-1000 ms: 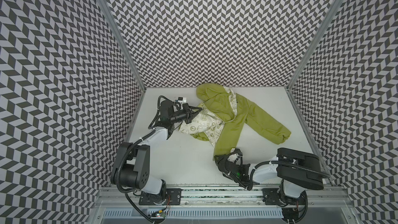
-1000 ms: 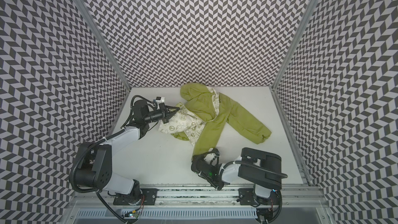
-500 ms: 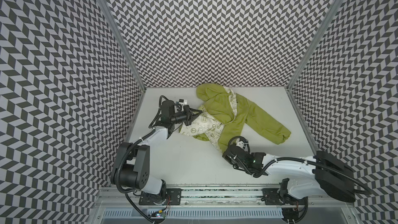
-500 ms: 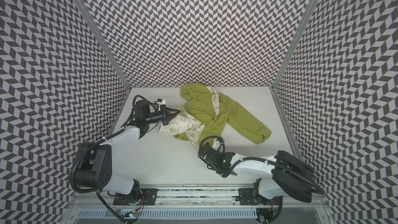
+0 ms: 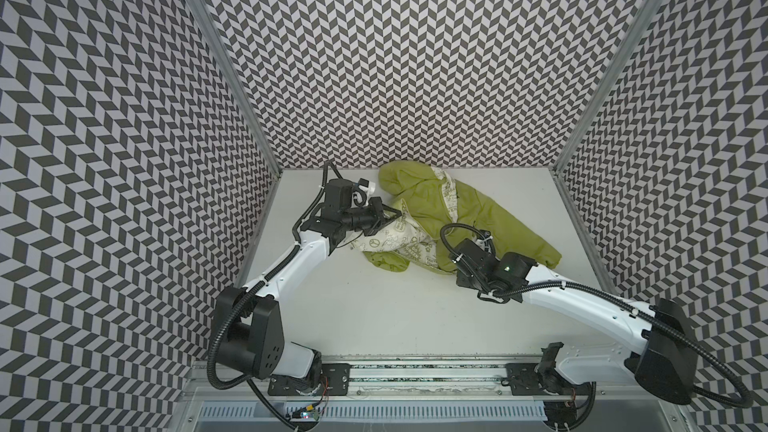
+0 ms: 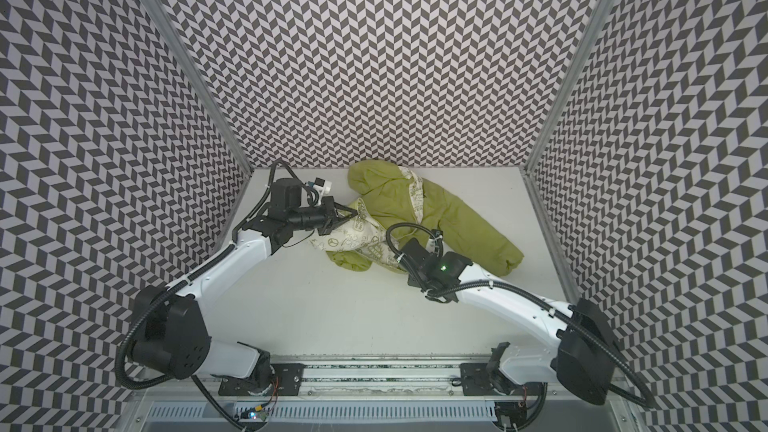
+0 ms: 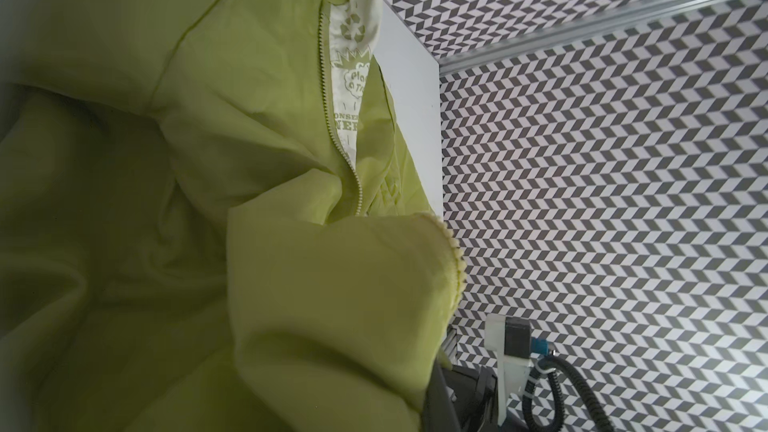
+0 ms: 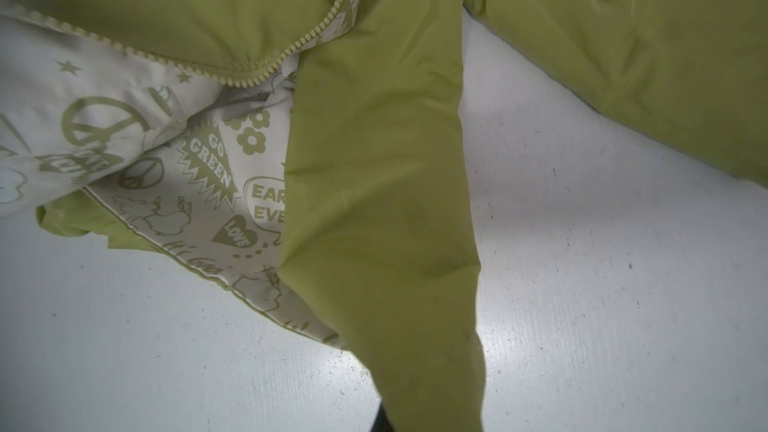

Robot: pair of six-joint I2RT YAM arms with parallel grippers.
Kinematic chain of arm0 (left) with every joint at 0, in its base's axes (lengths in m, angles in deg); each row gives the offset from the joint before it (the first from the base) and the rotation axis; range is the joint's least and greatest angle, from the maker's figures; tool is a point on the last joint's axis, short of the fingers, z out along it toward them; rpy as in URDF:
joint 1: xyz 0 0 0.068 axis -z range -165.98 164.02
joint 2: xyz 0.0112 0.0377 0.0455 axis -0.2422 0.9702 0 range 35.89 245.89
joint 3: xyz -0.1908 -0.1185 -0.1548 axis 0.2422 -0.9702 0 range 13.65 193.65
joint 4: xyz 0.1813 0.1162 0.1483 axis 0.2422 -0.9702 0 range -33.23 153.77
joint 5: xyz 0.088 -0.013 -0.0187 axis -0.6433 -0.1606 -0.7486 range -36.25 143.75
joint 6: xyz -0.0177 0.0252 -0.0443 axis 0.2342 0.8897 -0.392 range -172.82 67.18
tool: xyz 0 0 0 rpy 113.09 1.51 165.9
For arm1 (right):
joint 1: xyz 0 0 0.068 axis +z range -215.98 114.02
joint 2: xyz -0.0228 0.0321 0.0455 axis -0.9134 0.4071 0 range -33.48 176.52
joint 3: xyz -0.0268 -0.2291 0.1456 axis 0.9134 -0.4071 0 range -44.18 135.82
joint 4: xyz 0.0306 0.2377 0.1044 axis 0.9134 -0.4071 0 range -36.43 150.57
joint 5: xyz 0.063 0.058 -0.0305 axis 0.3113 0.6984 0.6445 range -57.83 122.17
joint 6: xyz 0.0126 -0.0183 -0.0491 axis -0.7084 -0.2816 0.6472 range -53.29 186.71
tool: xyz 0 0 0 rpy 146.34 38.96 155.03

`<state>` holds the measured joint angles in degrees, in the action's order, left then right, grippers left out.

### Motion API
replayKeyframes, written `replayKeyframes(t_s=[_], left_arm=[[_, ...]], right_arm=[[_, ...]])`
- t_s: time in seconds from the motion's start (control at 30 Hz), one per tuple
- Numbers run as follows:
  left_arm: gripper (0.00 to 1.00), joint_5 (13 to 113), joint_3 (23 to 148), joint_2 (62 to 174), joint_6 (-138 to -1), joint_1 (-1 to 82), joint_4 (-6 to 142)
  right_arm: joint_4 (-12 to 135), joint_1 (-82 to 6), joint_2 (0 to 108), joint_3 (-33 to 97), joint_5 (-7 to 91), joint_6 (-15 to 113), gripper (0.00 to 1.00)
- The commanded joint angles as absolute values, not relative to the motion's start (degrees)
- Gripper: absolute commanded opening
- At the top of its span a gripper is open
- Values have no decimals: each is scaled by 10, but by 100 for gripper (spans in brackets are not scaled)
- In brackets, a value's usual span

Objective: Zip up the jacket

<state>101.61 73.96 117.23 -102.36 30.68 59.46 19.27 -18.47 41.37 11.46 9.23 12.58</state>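
Bare bench (image 5: 374, 317) open across the front half between left arm (image 5: 299, 259) and right arm (image 5: 582, 305), jacket (image 5: 490, 218) heaped from mid back edge toward the right edge, back right corner passable, back left corner crowded by the left arm, patterned walls (image 5: 395, 56) closing three sides

Stereo pair looks down overhead; wrist cameras hug jacket (image 8: 374, 201)

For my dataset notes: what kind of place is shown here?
Probably a robot test cell: black-and-white chevron-patterned walls enclose a plain white tabletop, and two white robot arms stand on a metal rail.
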Motion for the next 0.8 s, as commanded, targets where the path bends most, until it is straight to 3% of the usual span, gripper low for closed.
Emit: replayKeyframes(t_s=[0.0,0.2,0.3,0.43,0.77], left_arm=[[0,981,697,1139,-1011,319,705],[0,1025,740,1192,-1101,302,714],[0,1084,753,1240,-1201,298,807],[0,1055,716,1247,-1314,304,1004],[0,1028,699,1224,-1410,303,1186]], right_arm=[[224,-203,393,131,82,206,0],[355,-262,333,111,224,271,0],[479,-291,308,81,292,263,0],[609,-343,334,75,401,205,0],[912,-366,445,119,521,57,0]])
